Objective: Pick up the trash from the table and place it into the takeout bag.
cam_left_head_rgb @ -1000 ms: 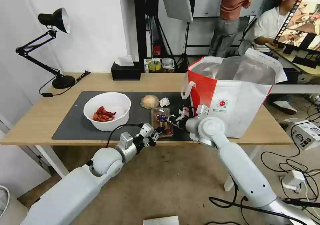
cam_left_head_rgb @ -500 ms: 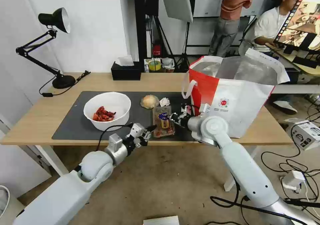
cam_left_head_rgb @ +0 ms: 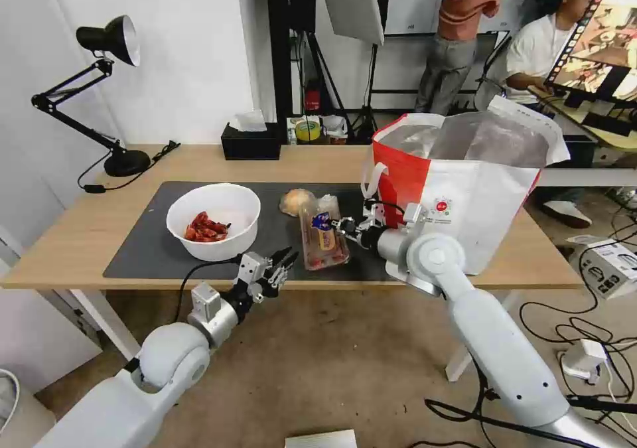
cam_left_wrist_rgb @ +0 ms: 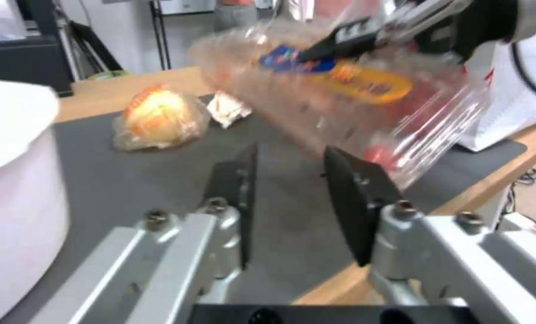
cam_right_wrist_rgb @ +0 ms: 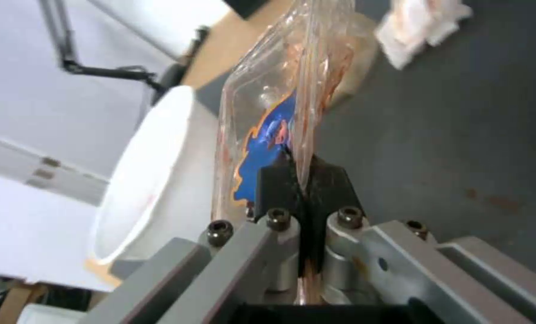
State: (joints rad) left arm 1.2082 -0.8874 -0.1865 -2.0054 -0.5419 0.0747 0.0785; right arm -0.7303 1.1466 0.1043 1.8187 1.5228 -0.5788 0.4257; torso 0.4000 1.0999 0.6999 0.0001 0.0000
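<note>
1. Light wood table [cam_left_head_rgb: 79,235] with white legs and a dark grey mat [cam_left_head_rgb: 142,252], set against a white wall; black desk lamp [cam_left_head_rgb: 106,36] at the far left corner, black tissue box [cam_left_head_rgb: 250,144] at the back edge, cables on the brown floor.
2. On the mat's left part, a white round bowl [cam_left_head_rgb: 213,220] holding red shell scraps [cam_left_head_rgb: 206,227] against its left inner wall.
3. Beside the bowl toward the bag, a tan plastic-wrapped ball [cam_left_head_rgb: 294,200]; seen again in the left wrist view [cam_left_wrist_rgb: 160,119] with a small crumpled white tissue [cam_left_wrist_rgb: 229,108] just beside it on the mat.
4. Lifted clear of the mat and tilted, a clear two-compartment plastic tray [cam_left_head_rgb: 323,235], with a blue and orange label on its lid, lettering too blurred to read, and red scraps inside.
5. Right gripper [cam_left_head_rgb: 345,225] clamped on the tray's thin rim, black fingers [cam_right_wrist_rgb: 325,180] pressed together on the plastic, between ball and bag.
6. Left gripper [cam_left_head_rgb: 282,262] near the table's front edge, below and in front of the tray, fingers [cam_left_wrist_rgb: 352,198] parted with nothing between them.
7. At the table's right end, upright and open, the red-and-white takeout bag [cam_left_head_rgb: 491,209] with silver foil lining, white loop handle and a small round red logo [cam_left_head_rgb: 440,206]; print under the logo too small to read.
</note>
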